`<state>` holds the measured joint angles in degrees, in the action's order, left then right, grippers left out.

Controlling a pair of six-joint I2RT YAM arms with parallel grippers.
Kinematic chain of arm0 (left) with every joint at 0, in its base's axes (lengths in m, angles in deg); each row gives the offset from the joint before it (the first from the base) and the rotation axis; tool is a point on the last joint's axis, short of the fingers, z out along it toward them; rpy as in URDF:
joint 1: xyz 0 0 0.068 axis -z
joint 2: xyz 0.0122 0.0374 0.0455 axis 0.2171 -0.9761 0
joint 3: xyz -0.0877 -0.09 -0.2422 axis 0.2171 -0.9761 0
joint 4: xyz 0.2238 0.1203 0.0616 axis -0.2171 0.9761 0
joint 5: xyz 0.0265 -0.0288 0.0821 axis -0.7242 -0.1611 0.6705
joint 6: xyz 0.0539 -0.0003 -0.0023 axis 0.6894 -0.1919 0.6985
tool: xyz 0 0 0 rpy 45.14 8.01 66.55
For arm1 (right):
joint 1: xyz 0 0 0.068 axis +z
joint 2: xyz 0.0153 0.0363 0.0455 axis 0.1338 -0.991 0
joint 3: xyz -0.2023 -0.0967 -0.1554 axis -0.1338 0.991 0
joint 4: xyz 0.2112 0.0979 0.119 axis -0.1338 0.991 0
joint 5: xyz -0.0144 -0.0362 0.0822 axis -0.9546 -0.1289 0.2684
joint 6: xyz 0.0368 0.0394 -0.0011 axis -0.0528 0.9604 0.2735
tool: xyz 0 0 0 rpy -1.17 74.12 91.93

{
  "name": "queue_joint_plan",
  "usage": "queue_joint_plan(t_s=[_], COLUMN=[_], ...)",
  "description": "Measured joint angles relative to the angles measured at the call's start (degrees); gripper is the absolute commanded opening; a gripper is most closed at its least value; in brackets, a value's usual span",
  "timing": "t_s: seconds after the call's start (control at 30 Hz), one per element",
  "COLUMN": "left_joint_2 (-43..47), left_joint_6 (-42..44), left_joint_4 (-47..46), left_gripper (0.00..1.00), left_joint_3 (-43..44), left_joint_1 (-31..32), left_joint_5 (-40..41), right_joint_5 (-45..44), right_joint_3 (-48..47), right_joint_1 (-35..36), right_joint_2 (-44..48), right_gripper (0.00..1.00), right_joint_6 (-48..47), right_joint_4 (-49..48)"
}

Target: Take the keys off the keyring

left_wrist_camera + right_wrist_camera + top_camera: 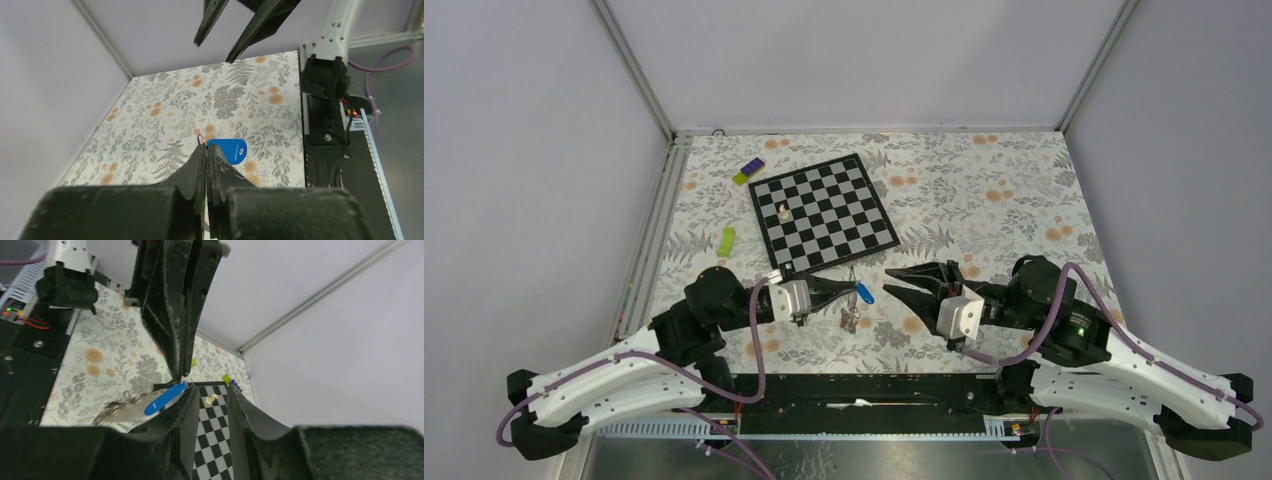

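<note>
My left gripper (pixel 852 291) is shut on the keyring, held high above the table. The thin wire ring (pixel 200 138) peeks out at the left fingertips, and its blue tag (pixel 865 294) hangs to the right of them. The tag also shows in the left wrist view (pixel 230 150) and the right wrist view (pixel 164 399). The silvery keys (pixel 851 318) hang below the ring; they look blurred in the right wrist view (pixel 124 408) and are hidden in the left wrist view. My right gripper (pixel 890 279) is open and empty, just right of the tag, pointing at it.
A chessboard (pixel 824 212) lies behind the grippers with a white chess piece (pixel 782 212) on it. A green object (pixel 727 240) and a yellow and purple block (pixel 748 172) lie at the left. The black base rail (pixel 864 390) runs along the near edge.
</note>
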<state>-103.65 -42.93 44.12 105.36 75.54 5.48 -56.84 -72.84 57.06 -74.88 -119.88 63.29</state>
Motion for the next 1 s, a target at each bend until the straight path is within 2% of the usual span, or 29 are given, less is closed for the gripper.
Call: queue_joint_plan(t_s=[0.17,0.33,0.43,0.7,1.0], left_joint_2=[-2.6,-10.2,-15.6,-24.3,-24.3], left_joint_6=[7.5,12.3,13.3,14.6,14.8], left_joint_4=[13.2,27.1,32.5,44.4,46.8], left_gripper=[0.00,0.00,0.00,0.00,0.00], left_joint_3=[9.1,20.7,24.9,26.7,28.8], left_joint_1=[0.0,0.0,0.0,0.0,0.0], left_joint_5=[-7.3,-16.4,-20.7,-24.1,-23.3], right_joint_5=[1.4,3.4,4.2,5.6,6.6], right_joint_3=[-0.1,0.8,2.5,7.6,11.3], right_joint_1=[0.0,0.0,0.0,0.0,0.0], right_joint_2=[1.7,3.8,5.0,10.3,11.5], right_gripper=[0.34,0.33,0.32,0.32,0.34], right_joint_6=[2.2,3.7,4.3,5.7,9.2], right_joint_4=[3.4,4.2,4.2,5.0,3.7])
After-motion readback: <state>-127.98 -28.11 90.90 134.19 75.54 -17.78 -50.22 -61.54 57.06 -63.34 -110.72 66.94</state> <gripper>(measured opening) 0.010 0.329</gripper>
